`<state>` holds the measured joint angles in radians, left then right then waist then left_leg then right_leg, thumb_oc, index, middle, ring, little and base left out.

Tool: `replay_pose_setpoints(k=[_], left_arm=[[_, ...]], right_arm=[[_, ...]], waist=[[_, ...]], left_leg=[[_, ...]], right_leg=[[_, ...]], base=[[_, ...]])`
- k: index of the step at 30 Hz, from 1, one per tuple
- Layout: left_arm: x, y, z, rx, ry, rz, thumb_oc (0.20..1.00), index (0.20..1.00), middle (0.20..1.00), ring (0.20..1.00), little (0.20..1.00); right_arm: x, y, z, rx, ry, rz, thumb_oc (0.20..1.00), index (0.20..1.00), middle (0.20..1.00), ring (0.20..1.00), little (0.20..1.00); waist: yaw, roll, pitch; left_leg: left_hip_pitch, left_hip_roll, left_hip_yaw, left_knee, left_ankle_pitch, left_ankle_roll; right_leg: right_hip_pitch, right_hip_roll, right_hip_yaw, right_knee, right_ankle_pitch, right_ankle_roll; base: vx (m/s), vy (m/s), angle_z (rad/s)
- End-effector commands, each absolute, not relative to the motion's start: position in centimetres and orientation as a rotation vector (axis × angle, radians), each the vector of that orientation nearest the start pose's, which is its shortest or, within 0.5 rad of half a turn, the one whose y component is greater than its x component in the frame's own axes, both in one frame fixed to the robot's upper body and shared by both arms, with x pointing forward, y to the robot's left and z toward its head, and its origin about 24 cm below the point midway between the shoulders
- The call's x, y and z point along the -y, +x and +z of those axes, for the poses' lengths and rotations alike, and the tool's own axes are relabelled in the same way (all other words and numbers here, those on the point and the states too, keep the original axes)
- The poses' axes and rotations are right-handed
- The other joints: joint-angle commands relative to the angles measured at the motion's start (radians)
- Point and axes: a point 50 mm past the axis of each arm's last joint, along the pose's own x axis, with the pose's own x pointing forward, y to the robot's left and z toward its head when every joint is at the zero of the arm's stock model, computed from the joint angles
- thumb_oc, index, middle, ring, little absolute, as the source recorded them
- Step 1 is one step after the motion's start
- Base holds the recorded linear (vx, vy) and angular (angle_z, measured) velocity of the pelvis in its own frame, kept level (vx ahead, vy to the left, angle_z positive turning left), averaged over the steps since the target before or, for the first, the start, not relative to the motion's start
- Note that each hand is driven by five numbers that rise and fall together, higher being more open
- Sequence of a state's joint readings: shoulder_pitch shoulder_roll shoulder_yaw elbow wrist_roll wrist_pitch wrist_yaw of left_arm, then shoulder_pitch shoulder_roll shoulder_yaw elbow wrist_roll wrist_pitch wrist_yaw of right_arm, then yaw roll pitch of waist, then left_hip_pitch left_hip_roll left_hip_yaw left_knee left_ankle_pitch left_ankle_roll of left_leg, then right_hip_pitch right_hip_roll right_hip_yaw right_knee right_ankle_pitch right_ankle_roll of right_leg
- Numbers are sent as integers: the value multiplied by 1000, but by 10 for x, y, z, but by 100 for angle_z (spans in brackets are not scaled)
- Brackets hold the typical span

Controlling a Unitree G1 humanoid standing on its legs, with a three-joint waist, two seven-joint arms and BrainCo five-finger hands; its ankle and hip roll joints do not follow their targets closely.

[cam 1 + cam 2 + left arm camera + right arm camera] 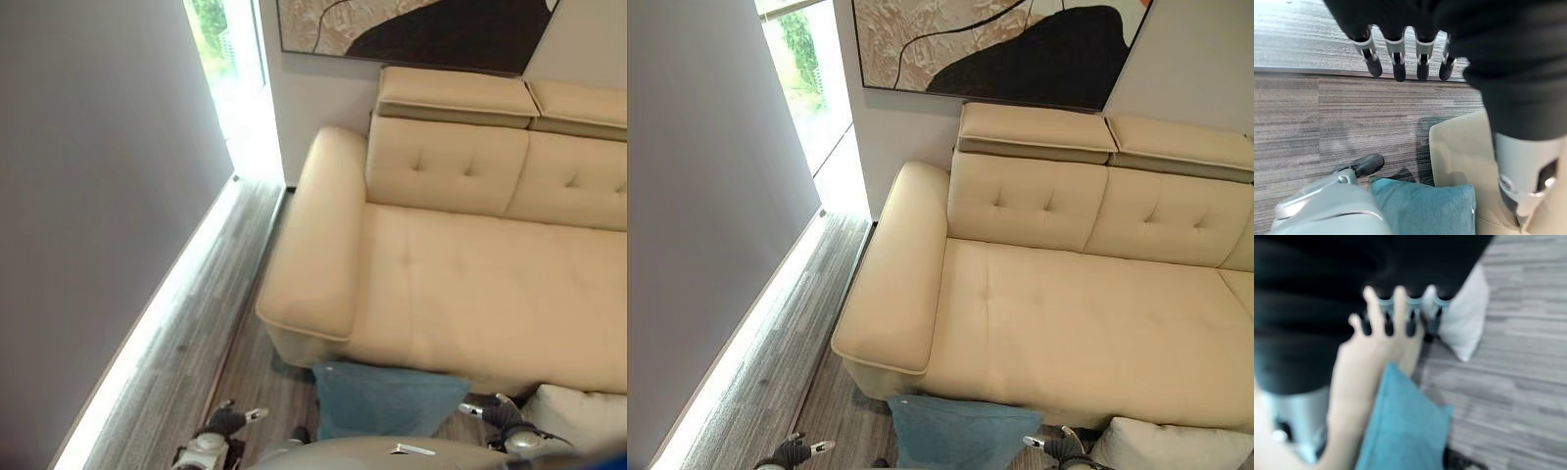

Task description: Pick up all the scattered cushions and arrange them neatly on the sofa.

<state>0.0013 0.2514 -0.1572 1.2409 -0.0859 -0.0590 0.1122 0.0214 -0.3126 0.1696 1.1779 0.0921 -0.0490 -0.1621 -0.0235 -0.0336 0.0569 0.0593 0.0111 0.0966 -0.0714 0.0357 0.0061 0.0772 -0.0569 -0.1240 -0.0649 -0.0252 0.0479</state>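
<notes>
Leaning against the front of the sofa (1087,323), the teal cushion (387,399) stands on the wood floor (196,343) directly ahead of the robot, between its 2 hands. Its long axis runs side to side, parallel to the sofa's front edge, with its top edge touching the base of the seat. A white cushion (578,413) lies on the floor just beside it, toward the robot's right.

The left hand (233,419) sits low beside the teal cushion's left edge, apart from it. In the left wrist view its fingers (1397,61) hang straight and spread over bare floor and grasp nothing; the cushion lies back toward the palm side, near the thumb. The right hand (495,411) sits at the cushion's right edge, between the teal and white cushions. In the right wrist view its fingers (1410,316) reach straight out with nothing in them, tips near the white cushion's corner.

Judgement: both hands flank the teal cushion, the right one more closely, so a 2-handed squeeze inward across the long axis suits it; the right hand is clearly nearer the white cushion.

The head views give part of the seat, bare of cushions, and both hands' spacing. The left wrist view adds the teal cushion's corner resting against the sofa's base. The right wrist view also places both cushions beside each other at that hand.
</notes>
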Motion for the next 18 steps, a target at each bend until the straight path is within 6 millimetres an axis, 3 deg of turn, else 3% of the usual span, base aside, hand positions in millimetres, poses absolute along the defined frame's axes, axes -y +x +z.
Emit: replay_pose_setpoints(k=[1, 6, 9, 12, 14, 16, 17, 18], left_arm=[[-246, 97, -157, -1167, 349, 146, 1000, 1000, 1000, 1000, 1000], [-246, 99, -156, -1158, 344, 151, 1000, 1000, 1000, 1000, 1000], [-252, 108, -152, -1129, 357, 163, 1000, 1000, 1000, 1000, 1000], [-255, 110, -150, -1120, 364, 170, 1000, 1000, 1000, 1000, 1000], [-259, 114, -148, -1105, 361, 186, 1000, 1000, 1000, 1000, 1000], [-259, 110, -149, -1117, 344, 205, 1000, 1000, 1000, 1000, 1000], [-258, 110, -150, -1120, 340, 205, 1000, 1000, 1000, 1000, 1000], [-257, 110, -150, -1118, 338, 202, 1000, 1000, 1000, 1000, 1000]], right_arm=[[270, 120, -141, -1063, -416, -242, 1000, 1000, 1000, 1000, 1000], [267, 124, -141, -1057, -418, -230, 1000, 1000, 1000, 1000, 1000], [262, 138, -137, -1018, -429, -207, 1000, 1000, 1000, 1000, 1000], [262, 144, -135, -996, -432, -205, 1000, 1000, 1000, 1000, 1000], [262, 150, -132, -972, -436, -201, 1000, 1000, 1000, 1000, 1000], [263, 147, -133, -989, -445, -200, 1000, 1000, 1000, 1000, 1000], [263, 146, -133, -987, -440, -200, 1000, 1000, 1000, 1000, 1000], [263, 144, -133, -986, -432, -206, 1000, 1000, 1000, 1000, 1000]], waist=[[17, -25, 26], [23, -25, 42], [17, -14, 86], [25, -7, 88], [40, -19, 83], [52, -44, 70], [49, -56, 71], [48, -58, 71]], left_leg=[[28, -28, -8, 89, -129, -16], [14, -29, -12, 80, -123, -11], [-34, -19, -13, 104, -112, 2], [-52, 1, -13, 116, -110, -2], [-72, 29, -4, 135, -111, -22], [-79, 47, -4, 149, -102, -45], [-90, 83, -13, 153, -80, -70], [-95, 92, -15, 152, -74, -78]], right_leg=[[-7, -6, 5, 87, -29, 50], [-50, -10, 7, 120, -17, 61], [-163, -10, 38, 277, -18, 92], [-160, -55, 32, 273, -26, 82], [-120, -114, 24, 218, -7, 80], [-81, -103, 13, 143, -14, 89], [-80, -65, 30, 136, -22, 81], [-73, -56, 20, 125, -28, 75]], base=[[0, 0, 0], [-68, 32, -1], [-204, -2, -19], [-68, -119, -16], [-71, -362, -6], [-15, -443, -18], [6, -425, 3], [-32, -360, 26]])
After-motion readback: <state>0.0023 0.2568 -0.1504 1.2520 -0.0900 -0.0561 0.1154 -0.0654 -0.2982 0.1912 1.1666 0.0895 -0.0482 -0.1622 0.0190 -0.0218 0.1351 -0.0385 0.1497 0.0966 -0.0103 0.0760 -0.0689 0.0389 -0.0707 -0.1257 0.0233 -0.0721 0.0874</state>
